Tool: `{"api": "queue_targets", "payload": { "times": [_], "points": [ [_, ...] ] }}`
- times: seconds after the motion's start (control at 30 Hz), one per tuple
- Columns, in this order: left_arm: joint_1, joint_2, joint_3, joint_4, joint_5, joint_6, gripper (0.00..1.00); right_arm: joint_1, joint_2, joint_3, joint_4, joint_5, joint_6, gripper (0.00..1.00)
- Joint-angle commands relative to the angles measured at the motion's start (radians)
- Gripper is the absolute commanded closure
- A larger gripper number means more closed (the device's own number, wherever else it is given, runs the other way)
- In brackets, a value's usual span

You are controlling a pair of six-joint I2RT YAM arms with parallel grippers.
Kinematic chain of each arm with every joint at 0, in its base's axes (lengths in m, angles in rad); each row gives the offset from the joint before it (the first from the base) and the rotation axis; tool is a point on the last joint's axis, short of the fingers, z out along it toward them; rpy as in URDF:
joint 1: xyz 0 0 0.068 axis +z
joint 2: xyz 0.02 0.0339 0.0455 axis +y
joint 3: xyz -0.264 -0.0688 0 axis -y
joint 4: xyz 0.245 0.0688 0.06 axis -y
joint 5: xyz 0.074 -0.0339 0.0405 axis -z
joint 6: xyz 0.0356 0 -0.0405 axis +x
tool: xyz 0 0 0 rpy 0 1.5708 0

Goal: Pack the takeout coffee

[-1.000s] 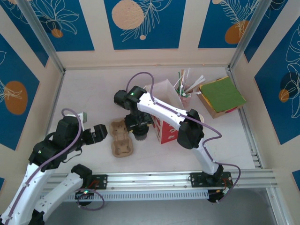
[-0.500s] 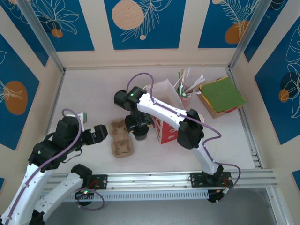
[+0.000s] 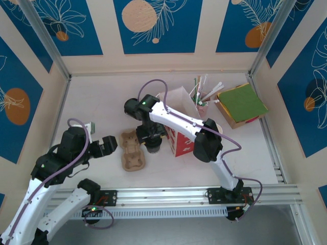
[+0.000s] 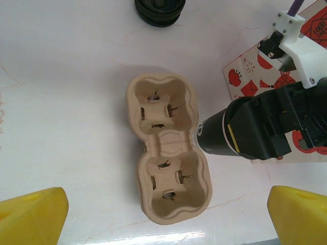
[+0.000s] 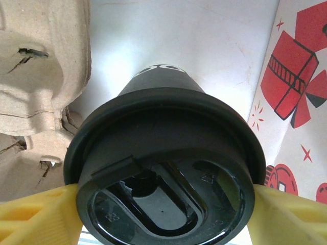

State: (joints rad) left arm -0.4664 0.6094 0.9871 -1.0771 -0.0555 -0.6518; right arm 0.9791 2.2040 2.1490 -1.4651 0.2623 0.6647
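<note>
The takeout coffee (image 5: 163, 127), a cup with a dark lower band and a round black lid (image 5: 166, 199), sits between the yellow fingers (image 5: 36, 217) of my right gripper (image 5: 163, 204), which press on the lid's sides. In the top view that gripper (image 3: 152, 139) holds the cup (image 3: 154, 148) just right of a brown pulp two-cup carrier (image 3: 132, 149), next to the red-and-white paper bag (image 3: 177, 133). My left gripper (image 3: 109, 144) hovers open left of the carrier; its wrist view looks down on the carrier's empty wells (image 4: 166, 163), with the coffee's dark side (image 4: 214, 139) alongside.
A pink cup of stirrers (image 3: 202, 104) stands behind the bag. A cardboard box of green napkins (image 3: 241, 104) fills the back right corner. An unlidded cup (image 3: 214, 126) peeks out by my right arm's elbow. A small white-and-green camera mount sits on my left arm's wrist.
</note>
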Motion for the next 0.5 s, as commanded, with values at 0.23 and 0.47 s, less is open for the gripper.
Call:
{"api": "queue_targets", "payload": {
  "times": [0.23, 0.47],
  "points": [
    [0.008, -0.008, -0.005, 0.017, 0.016, 0.011, 0.0, 0.011, -0.047, -0.024, 0.007, 0.024, 0.013, 0.21],
    [0.008, -0.005, -0.005, 0.023, 0.018, 0.01, 0.0, 0.013, -0.067, -0.044, 0.024, 0.039, 0.015, 0.21]
  ]
}}
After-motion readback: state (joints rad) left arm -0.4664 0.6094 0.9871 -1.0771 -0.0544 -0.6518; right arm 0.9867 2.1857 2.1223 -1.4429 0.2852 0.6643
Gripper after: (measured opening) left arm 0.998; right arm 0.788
